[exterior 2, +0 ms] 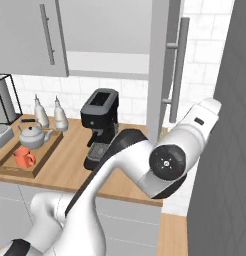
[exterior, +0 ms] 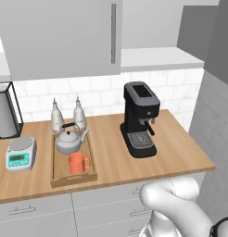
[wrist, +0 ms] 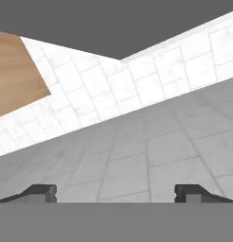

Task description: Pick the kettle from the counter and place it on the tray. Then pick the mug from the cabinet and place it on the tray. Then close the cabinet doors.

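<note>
White tiled backsplash [exterior: 99, 92], grey side wall [exterior: 218, 120]

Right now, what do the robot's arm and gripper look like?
The arm is glossy white, built of thick rounded segments. One joint has a dark grey round cap with a small ring mark at its centre, edged by a dark band. A small dark mark sits on the upper link. No cables show. The gripper has two small dark grey fingertips with flat, wedge-like shapes.
</note>
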Robot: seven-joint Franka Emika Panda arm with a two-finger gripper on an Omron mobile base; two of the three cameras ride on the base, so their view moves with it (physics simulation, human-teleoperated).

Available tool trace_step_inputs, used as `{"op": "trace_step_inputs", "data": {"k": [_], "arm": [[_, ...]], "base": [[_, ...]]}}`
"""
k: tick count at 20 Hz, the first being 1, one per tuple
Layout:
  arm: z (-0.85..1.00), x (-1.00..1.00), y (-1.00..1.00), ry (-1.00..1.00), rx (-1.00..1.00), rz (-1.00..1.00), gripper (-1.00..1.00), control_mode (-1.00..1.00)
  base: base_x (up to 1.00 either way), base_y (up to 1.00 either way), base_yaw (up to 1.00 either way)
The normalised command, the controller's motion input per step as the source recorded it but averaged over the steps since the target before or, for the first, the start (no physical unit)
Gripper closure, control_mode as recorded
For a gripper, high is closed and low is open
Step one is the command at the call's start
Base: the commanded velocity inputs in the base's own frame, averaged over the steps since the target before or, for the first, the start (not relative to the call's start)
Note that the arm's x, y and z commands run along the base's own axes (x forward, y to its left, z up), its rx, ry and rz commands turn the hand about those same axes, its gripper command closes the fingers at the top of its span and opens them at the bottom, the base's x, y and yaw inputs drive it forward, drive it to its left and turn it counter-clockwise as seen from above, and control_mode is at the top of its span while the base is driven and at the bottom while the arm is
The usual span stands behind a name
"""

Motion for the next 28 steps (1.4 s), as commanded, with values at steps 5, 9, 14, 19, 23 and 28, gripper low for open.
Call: {"op": "trace_step_inputs", "data": {"k": [5,9,14,19,23,28], "arm": [[-0.09,0.33,-0.21,-0.09,0.00,0.00,-1.00,-1.00],[0.10,0.05,0.11,-0.09,0.00,0.02,-1.00,-1.00],[0.06,0.11,0.72,0.00,0.00,0.00,-1.00,-1.00],[0.18,0.33,0.77,0.01,0.00,0.01,-1.00,-1.00],[0.49,0.10,0.67,0.00,0.00,0.07,-1.00,-1.00],[0.64,0.16,0.71,0.07,0.00,0.20,-1.00,-1.00]], "base": [[0.00,0.00,0.00],[0.00,0.00,0.00],[0.00,0.00,0.00],[0.00,0.00,0.00],[0.00,0.00,0.00],[0.00,0.00,0.00]]}}
